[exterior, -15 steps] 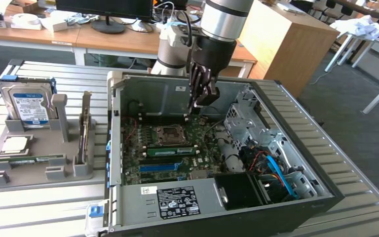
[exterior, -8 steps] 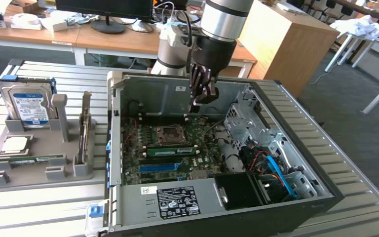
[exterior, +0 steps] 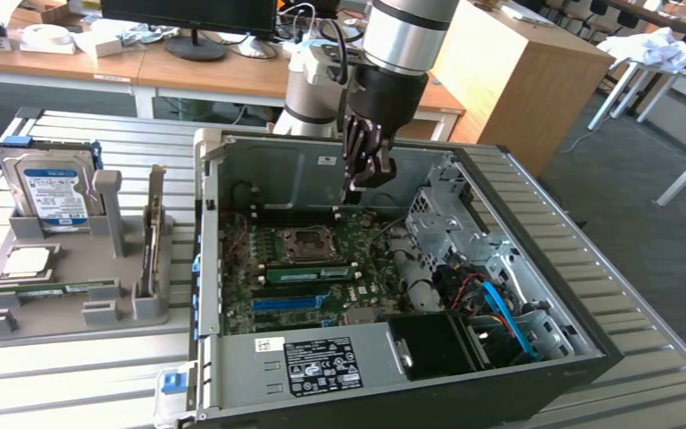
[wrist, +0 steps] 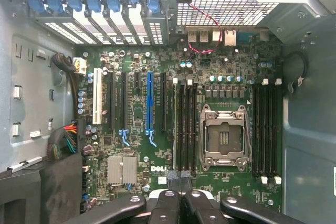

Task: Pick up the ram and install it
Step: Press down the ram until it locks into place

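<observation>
The ram [exterior: 307, 273], a slim green stick, stands on edge in a motherboard slot just beside the CPU socket [exterior: 307, 239] inside the open computer case [exterior: 581, 295]. My gripper [exterior: 355, 186] hangs above the motherboard, over the far part of the case, higher than the stick and apart from it. Its fingers are shut with nothing visible between them. In the wrist view the shut gripper [wrist: 176, 196] lines up with the bank of black memory slots [wrist: 185, 129] between the blue slot [wrist: 149, 103] and the CPU socket [wrist: 226, 137].
On the exterior view's left, a grey holder [exterior: 69, 313] carries a hard drive [exterior: 47, 189], a CPU chip [exterior: 28, 262], another green stick [exterior: 63, 288] standing on edge and an upright card [exterior: 153, 237]. Case walls, drive cages and cables [exterior: 498, 308] surround the motherboard.
</observation>
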Robot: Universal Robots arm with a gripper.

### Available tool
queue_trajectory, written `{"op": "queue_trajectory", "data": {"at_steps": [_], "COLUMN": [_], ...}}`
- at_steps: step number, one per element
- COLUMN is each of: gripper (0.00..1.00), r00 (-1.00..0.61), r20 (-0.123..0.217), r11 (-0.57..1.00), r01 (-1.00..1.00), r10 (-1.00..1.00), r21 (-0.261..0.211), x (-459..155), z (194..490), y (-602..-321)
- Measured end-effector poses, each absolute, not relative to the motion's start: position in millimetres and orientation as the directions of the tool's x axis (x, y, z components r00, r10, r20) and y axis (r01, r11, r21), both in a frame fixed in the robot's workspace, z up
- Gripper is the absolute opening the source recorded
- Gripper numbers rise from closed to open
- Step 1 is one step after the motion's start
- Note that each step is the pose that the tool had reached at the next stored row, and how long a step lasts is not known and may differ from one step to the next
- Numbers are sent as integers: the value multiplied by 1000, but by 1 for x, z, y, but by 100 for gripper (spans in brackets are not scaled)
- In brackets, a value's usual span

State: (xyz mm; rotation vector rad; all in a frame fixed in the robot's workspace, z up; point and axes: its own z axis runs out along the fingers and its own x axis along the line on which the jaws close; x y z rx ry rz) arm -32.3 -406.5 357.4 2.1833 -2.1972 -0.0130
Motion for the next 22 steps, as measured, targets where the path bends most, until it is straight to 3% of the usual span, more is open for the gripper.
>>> {"op": "queue_trajectory", "data": {"at_steps": [22], "gripper": [10], "r00": [-6], "r20": [23], "r11": [7], "r01": [-1000], "r10": [-1000], "r21": [18], "x": [-33], "z": [354], "y": [-407]}}
